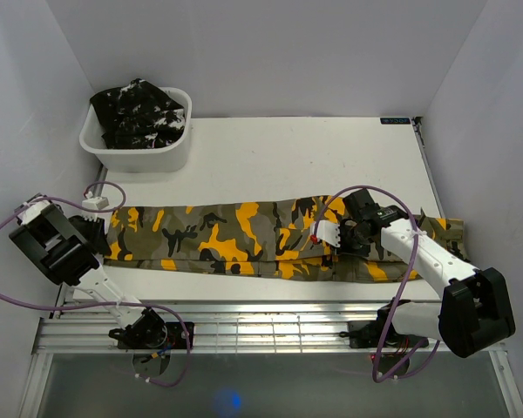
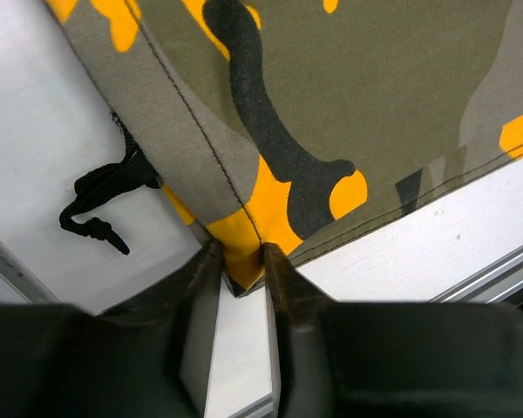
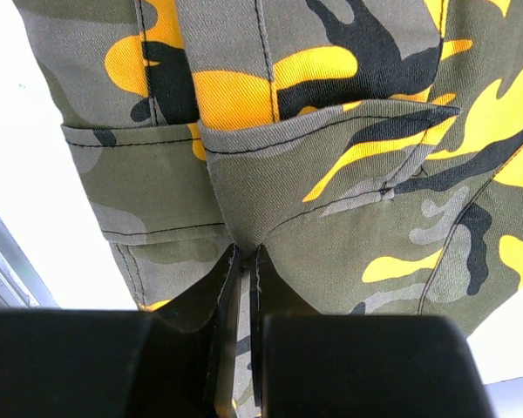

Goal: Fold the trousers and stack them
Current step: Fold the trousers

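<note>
Table: the white table (image 1: 314, 148) is carrying everything, and its middle is serving as the folding surface.
Olive-grey camouflage trousers (image 1: 244, 239): these are lying stretched flat across the table's near half. The hem end is lying toward the left arm and the pocketed upper part toward the right arm, probably spread long so both arms can reach an end.
White tub (image 1: 139, 152): it is sitting at the far left corner, well apart from the spread pair.
Black trousers (image 1: 139, 109): this white-flecked pair is lying bunched inside the tub, seemingly waiting its turn.
Right gripper (image 3: 244, 257): it is pinching a raised fold of the olive-grey camouflage trousers just below a pocket flap. Its jaws are pressed together on the cloth, probably to carry that end over.
Left gripper (image 2: 241, 257): its fingers are standing on either side of the orange hem corner, slightly apart. I cannot tell whether they are gripping it.
Black strap end (image 2: 96, 196): it is poking out from under the hem onto the bare table, beside the left gripper and untouched.
</note>
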Robot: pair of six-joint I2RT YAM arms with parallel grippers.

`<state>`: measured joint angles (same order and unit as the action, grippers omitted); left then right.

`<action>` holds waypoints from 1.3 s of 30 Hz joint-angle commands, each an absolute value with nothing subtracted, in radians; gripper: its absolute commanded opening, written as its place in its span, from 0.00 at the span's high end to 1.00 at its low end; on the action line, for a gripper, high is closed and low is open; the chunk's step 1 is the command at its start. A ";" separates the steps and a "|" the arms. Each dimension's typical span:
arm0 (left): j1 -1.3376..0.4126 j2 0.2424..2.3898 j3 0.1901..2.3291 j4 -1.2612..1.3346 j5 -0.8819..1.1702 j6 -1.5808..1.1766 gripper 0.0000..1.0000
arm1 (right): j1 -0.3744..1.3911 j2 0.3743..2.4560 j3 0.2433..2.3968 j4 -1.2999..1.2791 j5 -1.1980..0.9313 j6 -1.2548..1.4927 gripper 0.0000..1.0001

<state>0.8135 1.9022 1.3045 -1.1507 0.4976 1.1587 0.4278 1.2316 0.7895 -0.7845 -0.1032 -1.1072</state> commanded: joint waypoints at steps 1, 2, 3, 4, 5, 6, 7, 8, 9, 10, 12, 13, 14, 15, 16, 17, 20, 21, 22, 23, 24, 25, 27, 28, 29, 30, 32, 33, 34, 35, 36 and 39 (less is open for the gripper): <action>0.810 1.885 1.312 -1.137 0.518 1.138 0.70 | 0.433 1.232 0.815 -0.796 -0.095 -1.120 0.92; 0.810 1.885 1.318 -1.135 0.522 1.132 0.78 | 0.433 1.230 0.819 -0.796 -0.094 -1.120 0.92; 0.810 1.885 1.333 -1.140 0.529 1.128 0.81 | 0.433 1.230 0.822 -0.795 -0.091 -1.121 0.92; 0.810 1.887 1.339 -1.141 0.534 1.127 0.85 | 0.433 1.229 0.825 -0.796 -0.089 -1.123 0.92; 0.810 1.885 1.347 -1.141 0.537 1.120 0.88 | 0.431 1.227 0.830 -0.795 -0.086 -1.126 0.92; 0.810 1.885 1.356 -1.153 0.541 1.117 0.94 | 0.431 1.229 0.845 -0.795 -0.083 -1.124 0.92; 0.810 1.887 1.376 -1.160 0.546 1.112 0.97 | 0.428 1.229 0.851 -0.798 -0.084 -1.124 0.92; 0.810 1.890 1.387 -1.166 0.548 1.105 1.00 | 0.426 1.227 0.860 -0.804 -0.087 -1.123 0.92; 0.810 1.890 1.399 -1.187 0.551 1.104 1.00 | 0.425 1.229 0.880 -0.814 -0.095 -1.124 0.92; 0.810 1.888 1.431 -1.195 0.551 1.101 1.00 | 0.425 1.226 0.893 -0.827 -0.100 -1.127 0.92; 0.813 1.882 1.468 -1.230 0.552 1.097 1.00 | 0.422 1.210 0.929 -0.871 -0.113 -1.129 0.92; 0.815 1.881 1.488 -1.245 0.557 1.098 1.00 | 0.420 1.204 0.940 -0.886 -0.118 -1.137 0.92; 0.819 1.878 1.529 -1.264 0.563 1.103 1.00 | 0.419 1.195 0.948 -0.920 -0.124 -1.140 0.92; 0.821 1.875 1.546 -1.299 0.564 1.111 1.00 | 0.419 1.174 0.956 -0.939 -0.135 -1.144 0.92; 0.822 1.871 1.564 -1.321 0.566 1.117 1.00 | 0.419 1.163 0.963 -0.955 -0.138 -1.149 0.92; 0.825 1.870 1.597 -1.342 0.569 1.123 1.00 | 0.419 1.152 0.965 -0.998 -0.144 -1.160 0.92; 0.842 1.856 1.627 -1.402 0.572 1.137 1.00 | 0.419 1.103 0.948 -1.058 -0.150 -1.202 0.92; 0.844 1.847 1.615 -1.402 0.565 1.152 1.00 | 0.419 1.071 0.940 -1.095 -0.155 -1.216 0.92; 0.847 1.836 1.600 -1.402 0.558 1.167 1.00 | 0.420 1.057 0.930 -1.110 -0.158 -1.230 0.92; 0.853 1.819 1.583 -1.402 0.551 1.180 1.00 | 0.419 1.043 0.904 -1.123 -0.163 -1.253 0.92; 0.853 1.815 1.539 -1.402 0.532 1.189 1.00 | 0.419 1.023 0.887 -1.144 -0.175 -1.262 0.92; 0.853 1.813 1.516 -1.402 0.525 1.196 1.00 | 0.419 1.017 0.865 -1.150 -0.181 -1.269 0.92; 0.854 1.816 1.444 -1.398 0.514 1.207 1.00 | 0.419 1.012 0.789 -1.146 -0.195 -1.267 0.92; 0.854 1.822 1.424 -1.390 0.512 1.198 1.00 | 0.419 1.014 0.758 -1.117 -0.199 -1.267 0.92; 0.853 1.835 1.402 -1.362 0.512 1.190 1.00 | 0.420 1.019 0.697 -1.092 -0.204 -1.263 0.92; 0.853 1.841 1.379 -1.338 0.503 1.181 1.00 | 0.419 1.037 0.669 -1.065 -0.212 -1.250 0.92; 0.853 1.851 1.312 -1.251 0.488 1.146 1.00 | 0.419 1.069 0.620 -0.987 -0.215 -1.236 0.92; 0.853 1.870 1.293 -1.218 0.476 1.132 1.00 | 0.419 1.109 0.585 -0.961 -0.213 -1.218 0.92; 0.851 1.879 1.266 -1.188 0.450 1.112 1.00 | 0.419 1.129 0.572 -0.909 -0.209 -1.210 0.92; 0.853 1.890 1.258 -1.148 0.442 1.086 1.00 | 0.419 1.153 0.563 -0.882 -0.203 -1.201 0.92; 0.853 1.907 1.252 -1.134 0.436 1.077 1.00 | 0.419 1.192 0.555 -0.864 -0.192 -1.197 0.92; 0.854 1.913 1.223 -1.075 0.414 1.054 1.00 | 0.420 1.239 0.560 -0.802 -0.170 -1.169 0.92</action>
<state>0.8482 1.9179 1.2385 -1.1995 0.4522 1.0843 0.4248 1.1824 0.5938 -0.9245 -0.1890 -1.2007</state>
